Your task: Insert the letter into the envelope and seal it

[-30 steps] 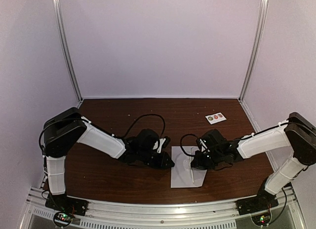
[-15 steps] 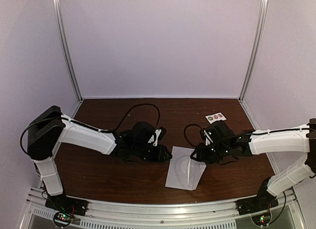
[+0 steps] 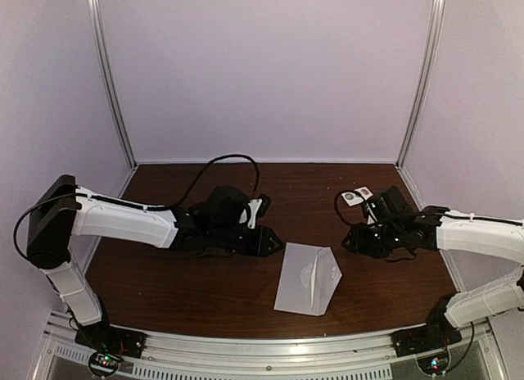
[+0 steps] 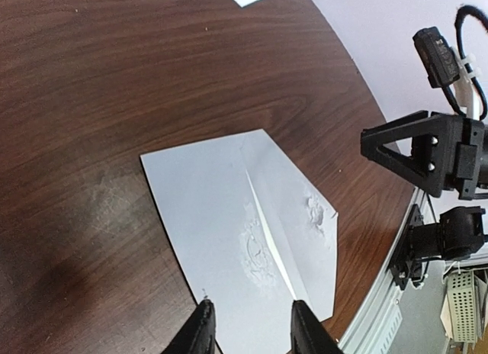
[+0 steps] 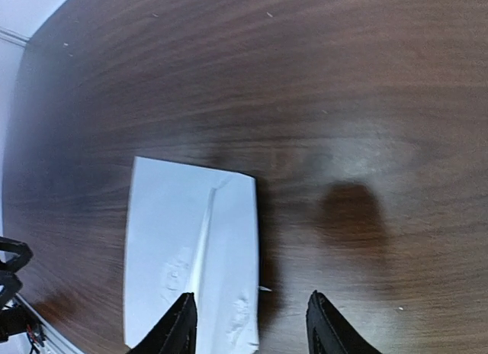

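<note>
Envelope (image 3: 307, 279), pale and creased, lies on the dark wood counter (image 3: 205, 290) near its front edge, with one fold standing slightly proud. The left tool (image 3: 274, 244) hovers just beside it and the right tool (image 3: 347, 241) further off. Both are part open and hold nothing. With nothing pressing it, that fold could spring up, or the thin paper could skid under a push. The sticker card (image 3: 358, 196) behind shows no readable writing.

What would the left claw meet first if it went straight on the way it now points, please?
Most likely the envelope, which lies directly ahead of the left claw and its open tips. How high the claw sits above it is unclear.
</note>
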